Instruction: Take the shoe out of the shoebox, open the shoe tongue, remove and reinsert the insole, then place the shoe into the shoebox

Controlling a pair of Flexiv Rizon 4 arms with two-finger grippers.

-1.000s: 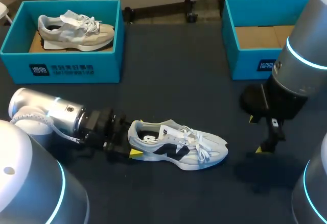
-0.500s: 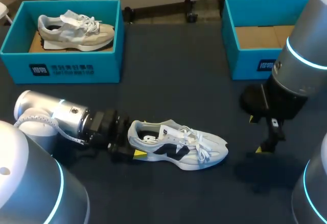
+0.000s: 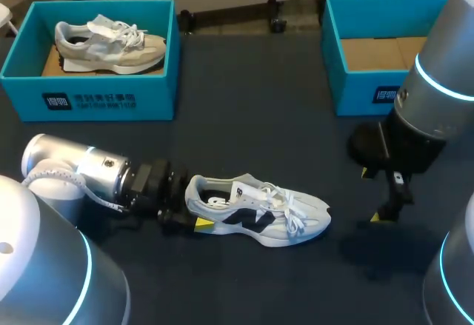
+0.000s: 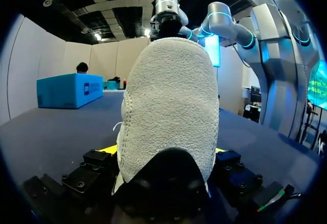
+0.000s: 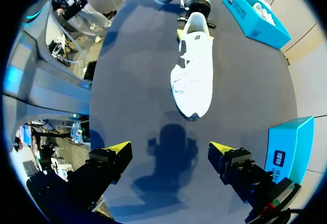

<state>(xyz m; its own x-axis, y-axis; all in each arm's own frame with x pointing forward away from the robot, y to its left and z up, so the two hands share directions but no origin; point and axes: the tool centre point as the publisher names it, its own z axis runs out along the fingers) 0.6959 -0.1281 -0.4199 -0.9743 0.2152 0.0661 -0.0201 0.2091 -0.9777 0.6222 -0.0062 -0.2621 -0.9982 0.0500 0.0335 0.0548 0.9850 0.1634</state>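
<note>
A grey-and-white sneaker (image 3: 259, 210) with a dark side logo lies on its sole on the dark table, toe to the right. My left gripper (image 3: 191, 208) is at its heel, one yellow fingertip (image 3: 198, 223) showing on the near side. In the left wrist view the fuzzy heel (image 4: 168, 106) fills the space between the fingers of the left gripper (image 4: 166, 150), which stand wide. My right gripper (image 3: 374, 195) hangs open over bare table to the right of the toe. Its own view shows the right gripper (image 5: 168, 147) empty, with the sneaker (image 5: 194, 71) ahead of it.
A blue shoebox (image 3: 89, 99) at the back left holds another pale sneaker (image 3: 111, 44). A second blue shoebox (image 3: 370, 92) at the back right shows only its cardboard floor. Bare table lies between the boxes and around the sneaker.
My left arm has slid a little to the right, bringing its fingers further along the sneaker's heel. The sneaker and my right arm have kept still.
</note>
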